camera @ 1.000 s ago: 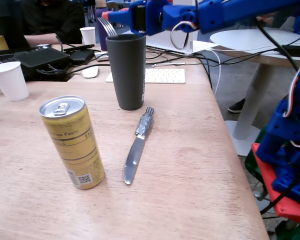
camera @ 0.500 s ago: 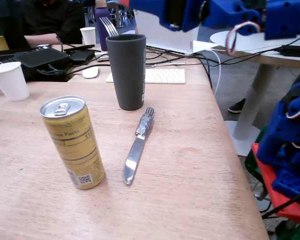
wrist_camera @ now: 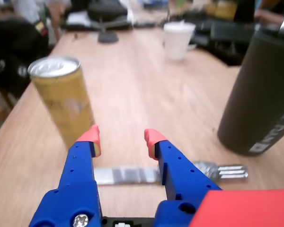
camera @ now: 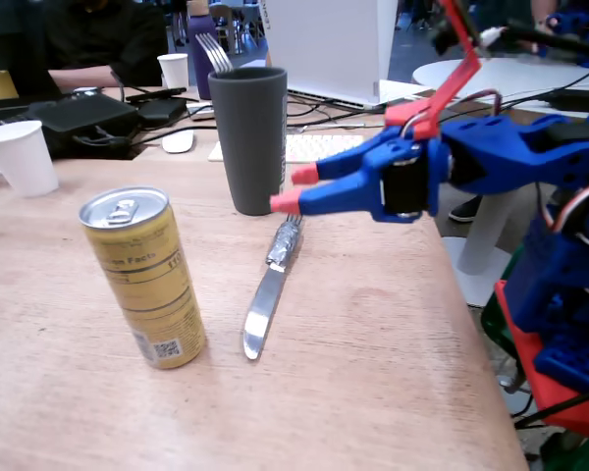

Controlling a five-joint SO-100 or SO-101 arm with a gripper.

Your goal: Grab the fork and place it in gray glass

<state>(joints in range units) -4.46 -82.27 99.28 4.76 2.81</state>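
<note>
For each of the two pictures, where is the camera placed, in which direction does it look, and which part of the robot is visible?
Fixed view: stands off the table's near edge, looks across the wooden table; shows the blue arm and open gripper.
Wrist view: rides behind the gripper, looks forward low over the table; shows both fingers.
Shared: gold can, gray glass, knife, fork.

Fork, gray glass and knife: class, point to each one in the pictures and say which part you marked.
fork (camera: 212, 51), fixed view, on the tines sticking up above the rim.
gray glass (camera: 248, 142), fixed view, on the middle of its outer wall.
knife (camera: 262, 309), fixed view, on the blade.
</note>
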